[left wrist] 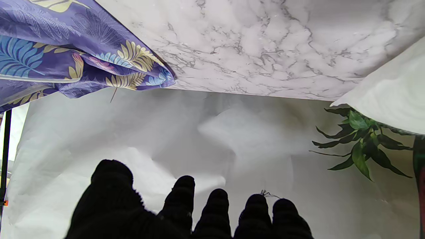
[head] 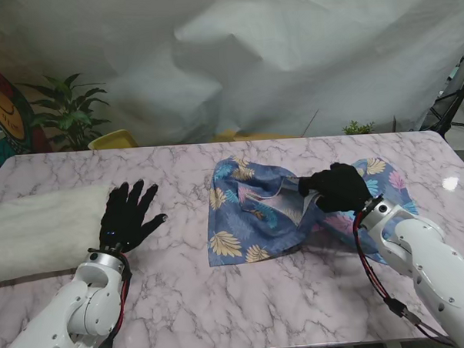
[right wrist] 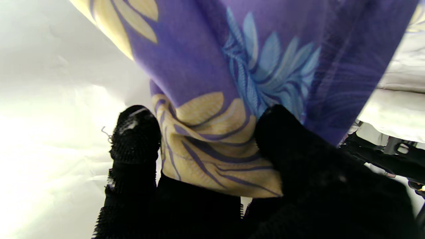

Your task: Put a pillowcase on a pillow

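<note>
Pink-veined marble table (head: 245, 297), crumpled white backdrop sheet (head: 288, 56), leafy green plant (head: 69, 110), yellow chair back (head: 113, 139)

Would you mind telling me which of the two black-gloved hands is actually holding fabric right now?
The right hand: its fingers are closed on the leaf-print pillowcase, pinching a fold. The left hand is spread open and holds nothing, beside the white pillow.

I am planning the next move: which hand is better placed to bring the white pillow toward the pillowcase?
The left hand. It is open beside the white fluffy pillow, while the right hand is shut on the blue leaf-patterned fabric pillowcase.
</note>
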`<move>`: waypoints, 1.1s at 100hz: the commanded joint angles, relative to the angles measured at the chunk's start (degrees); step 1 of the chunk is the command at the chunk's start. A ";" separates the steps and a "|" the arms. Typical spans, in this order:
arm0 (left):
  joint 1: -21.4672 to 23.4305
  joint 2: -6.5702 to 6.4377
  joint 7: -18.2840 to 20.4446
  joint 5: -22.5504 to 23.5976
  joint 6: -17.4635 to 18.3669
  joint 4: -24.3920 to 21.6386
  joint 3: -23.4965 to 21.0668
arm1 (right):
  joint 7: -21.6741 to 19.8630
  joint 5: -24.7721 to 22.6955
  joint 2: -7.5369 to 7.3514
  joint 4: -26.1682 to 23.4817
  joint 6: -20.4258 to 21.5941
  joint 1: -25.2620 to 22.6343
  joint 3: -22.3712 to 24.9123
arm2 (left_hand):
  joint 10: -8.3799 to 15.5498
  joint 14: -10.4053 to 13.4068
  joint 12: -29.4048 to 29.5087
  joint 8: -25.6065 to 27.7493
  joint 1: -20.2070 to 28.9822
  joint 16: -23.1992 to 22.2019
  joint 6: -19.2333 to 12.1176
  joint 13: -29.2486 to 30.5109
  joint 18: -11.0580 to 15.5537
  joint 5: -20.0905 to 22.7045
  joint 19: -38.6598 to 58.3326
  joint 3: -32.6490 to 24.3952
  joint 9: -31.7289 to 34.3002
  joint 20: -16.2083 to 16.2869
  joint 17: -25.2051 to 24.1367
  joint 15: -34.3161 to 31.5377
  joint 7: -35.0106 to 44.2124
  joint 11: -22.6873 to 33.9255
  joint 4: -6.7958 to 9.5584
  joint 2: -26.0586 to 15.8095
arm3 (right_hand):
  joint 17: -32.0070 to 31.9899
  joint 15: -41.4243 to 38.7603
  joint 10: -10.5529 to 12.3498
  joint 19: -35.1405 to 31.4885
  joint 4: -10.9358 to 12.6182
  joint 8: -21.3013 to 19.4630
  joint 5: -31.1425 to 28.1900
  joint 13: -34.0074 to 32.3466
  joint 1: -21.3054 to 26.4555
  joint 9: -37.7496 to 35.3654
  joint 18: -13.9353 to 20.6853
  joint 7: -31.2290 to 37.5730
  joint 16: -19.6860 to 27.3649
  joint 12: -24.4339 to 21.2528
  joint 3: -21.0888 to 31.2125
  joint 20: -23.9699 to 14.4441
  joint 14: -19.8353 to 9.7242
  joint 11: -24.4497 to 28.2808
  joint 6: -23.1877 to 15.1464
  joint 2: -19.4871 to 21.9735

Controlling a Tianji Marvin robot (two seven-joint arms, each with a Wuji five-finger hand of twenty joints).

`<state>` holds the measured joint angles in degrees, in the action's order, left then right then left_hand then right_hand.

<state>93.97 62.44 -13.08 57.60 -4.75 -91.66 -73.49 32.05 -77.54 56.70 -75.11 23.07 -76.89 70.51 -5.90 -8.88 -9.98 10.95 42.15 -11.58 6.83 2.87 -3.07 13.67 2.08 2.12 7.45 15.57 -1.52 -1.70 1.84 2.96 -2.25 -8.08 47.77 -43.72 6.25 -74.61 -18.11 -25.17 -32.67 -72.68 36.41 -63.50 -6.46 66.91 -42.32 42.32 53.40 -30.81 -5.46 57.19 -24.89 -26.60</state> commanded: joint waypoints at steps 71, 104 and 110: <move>9.67 -3.53 21.24 11.73 17.19 -7.82 -24.96 | -0.68 0.49 0.41 -3.57 2.05 -7.48 1.45 | -1.26 -0.89 8.98 -12.07 -13.67 1.12 1.51 -2.05 -0.11 -6.02 -0.56 0.45 -2.88 -0.80 -0.90 2.19 -5.08 -5.30 -1.28 10.16 | 1.23 -8.81 -2.11 -2.12 2.46 -1.29 -1.15 -2.88 2.73 -0.45 0.26 8.05 -3.82 2.74 -0.21 -3.64 -1.87 3.15 0.00 6.00; 15.81 -4.52 29.14 18.60 19.32 -7.24 -31.61 | -2.47 2.37 0.81 -2.53 1.66 -7.06 1.73 | -5.38 -3.50 9.29 -12.06 -12.77 10.05 3.18 -3.04 -2.13 -6.04 -2.59 0.19 -3.19 -4.84 -0.93 3.93 -5.02 -5.20 -1.68 13.98 | 1.24 -8.67 -2.19 -1.94 2.49 -1.28 -0.97 -2.87 2.95 -0.30 0.20 8.21 -3.53 2.88 -0.45 -3.86 -1.82 3.31 0.36 6.23; 16.52 -4.67 29.45 20.34 19.90 -7.03 -33.02 | -2.65 2.45 0.79 -2.33 1.60 -7.04 1.75 | -6.03 -3.51 9.30 -12.06 -12.45 10.27 3.86 -3.09 -1.99 -6.03 -2.66 0.11 -3.24 -5.20 -0.98 3.79 -5.01 -5.22 -1.65 14.24 | 1.24 -8.69 -2.19 -1.92 2.50 -1.26 -0.96 -2.86 2.97 -0.29 0.19 8.21 -3.51 2.89 -0.48 -3.89 -1.80 3.32 0.37 6.20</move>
<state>109.56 58.33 15.74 77.33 15.08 -99.63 -105.41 29.69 -74.92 57.41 -77.95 25.07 -83.92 72.26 -9.72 -10.87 -1.62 -0.13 30.93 -2.30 8.35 1.98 -3.82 9.28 1.90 2.48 7.31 11.93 -1.72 0.15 -1.85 -0.77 -2.41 5.49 48.14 -48.32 6.23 -75.87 -17.98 -25.18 -32.10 -72.98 36.49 -63.51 -6.46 67.58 -45.59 44.41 53.41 -33.49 -5.46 58.49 -23.55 -26.05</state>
